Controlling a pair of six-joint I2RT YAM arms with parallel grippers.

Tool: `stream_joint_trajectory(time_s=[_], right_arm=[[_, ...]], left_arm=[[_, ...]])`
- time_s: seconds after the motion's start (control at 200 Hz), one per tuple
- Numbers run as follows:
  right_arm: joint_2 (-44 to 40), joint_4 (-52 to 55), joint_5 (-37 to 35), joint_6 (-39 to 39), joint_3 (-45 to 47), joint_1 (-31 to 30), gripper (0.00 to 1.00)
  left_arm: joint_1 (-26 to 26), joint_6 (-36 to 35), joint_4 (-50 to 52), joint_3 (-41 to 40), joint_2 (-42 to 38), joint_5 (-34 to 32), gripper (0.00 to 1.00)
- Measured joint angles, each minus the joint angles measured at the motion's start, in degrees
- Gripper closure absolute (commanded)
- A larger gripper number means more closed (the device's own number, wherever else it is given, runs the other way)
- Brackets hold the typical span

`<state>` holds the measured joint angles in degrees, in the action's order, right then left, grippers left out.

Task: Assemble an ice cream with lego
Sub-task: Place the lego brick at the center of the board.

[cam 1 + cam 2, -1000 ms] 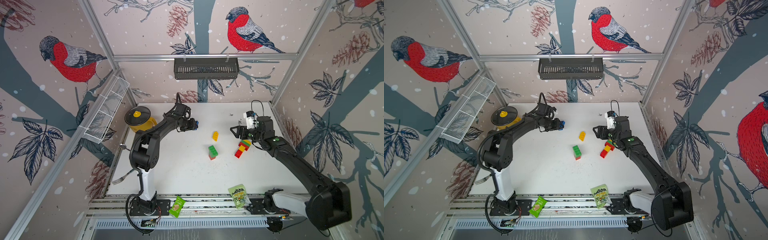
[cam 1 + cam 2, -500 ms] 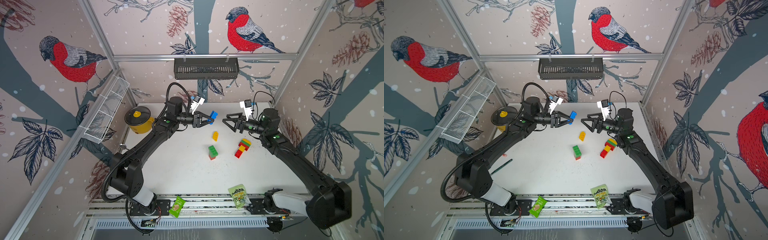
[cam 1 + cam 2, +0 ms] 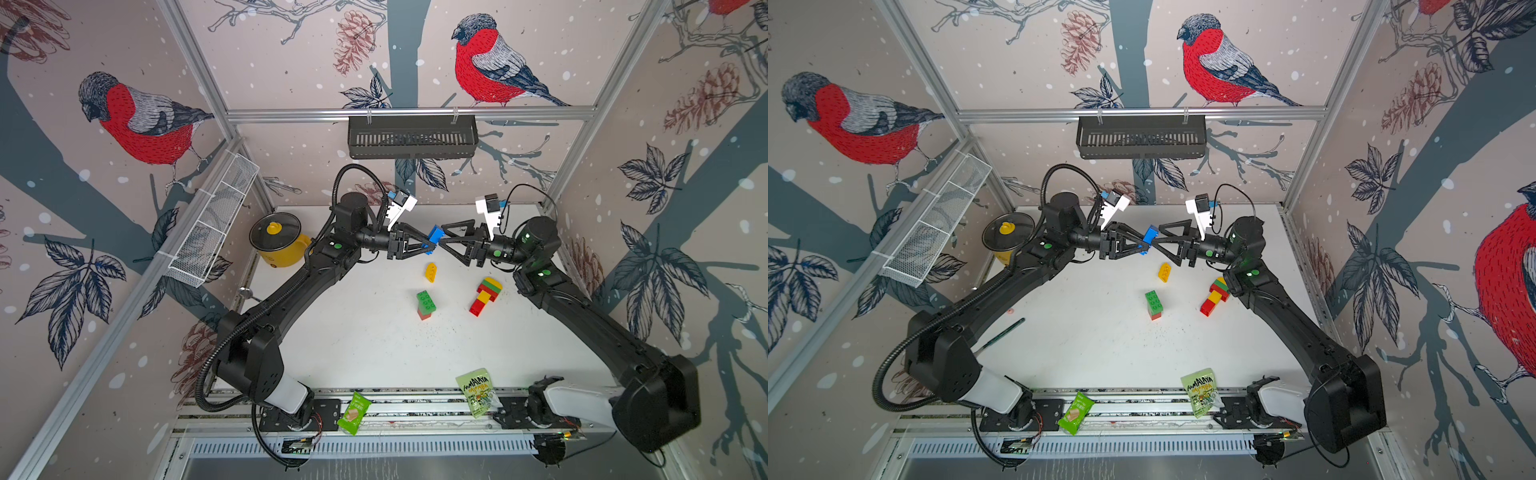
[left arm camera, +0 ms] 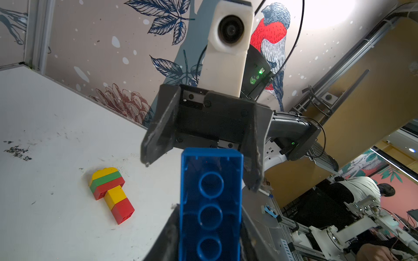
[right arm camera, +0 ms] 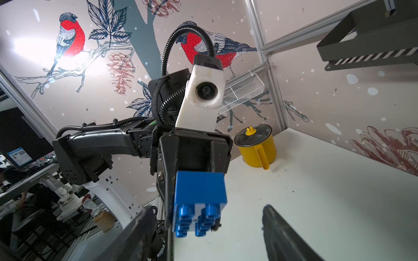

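Observation:
My left gripper point(image 3: 430, 245) is shut on a blue lego brick point(image 3: 435, 237), held in the air over the back middle of the table. The left wrist view shows the brick's hollow underside point(image 4: 210, 203) clamped between my fingers. My right gripper point(image 3: 441, 241) faces it, open, with its fingers standing wide on either side of the brick's studded end point(image 5: 200, 192). On the table lie a yellow half-round brick point(image 3: 431, 272), a green brick on a red one point(image 3: 426, 303), and a stack of yellow, green and red bricks point(image 3: 484, 295) on its side.
A yellow lidded pot point(image 3: 278, 245) stands at the back left. Two green snack packets point(image 3: 354, 411) point(image 3: 478, 392) lie on the front rail. A wire basket point(image 3: 212, 224) hangs on the left wall and a black rack point(image 3: 411, 137) on the back wall.
The left arm lifted the blue brick off the table's back left and carried it to the middle. The right gripper rose from the stack and swung to meet it, tip to tip.

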<state>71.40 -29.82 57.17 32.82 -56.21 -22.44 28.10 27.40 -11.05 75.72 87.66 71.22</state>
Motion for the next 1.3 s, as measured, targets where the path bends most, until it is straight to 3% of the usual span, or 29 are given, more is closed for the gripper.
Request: stream_joint_trajectory(time_s=[0.22, 0.575, 0.871, 1.301], right_arm=[[2.2, -1.9, 0.8, 0.2, -1.6, -1.8, 0.38], [1.9, -3.1, 0.1, 1.7, -1.1, -3.0, 0.48], [1.0, -6.0, -1.1, 4.5, 0.3, -2.0, 0.49], [1.0, -5.8, -2.8, 4.5, -0.3, -2.4, 0.65]], left_arm=[[0.1, -0.3, -0.2, 0.5, -0.1, 0.7, 0.63], [0.2, -1.1, -0.1, 2.4, 1.0, 0.6, 0.63], [0.2, -3.6, 1.5, 2.3, 1.1, 0.6, 0.63], [0.2, -4.9, 1.5, 2.8, 1.4, 0.7, 0.61]])
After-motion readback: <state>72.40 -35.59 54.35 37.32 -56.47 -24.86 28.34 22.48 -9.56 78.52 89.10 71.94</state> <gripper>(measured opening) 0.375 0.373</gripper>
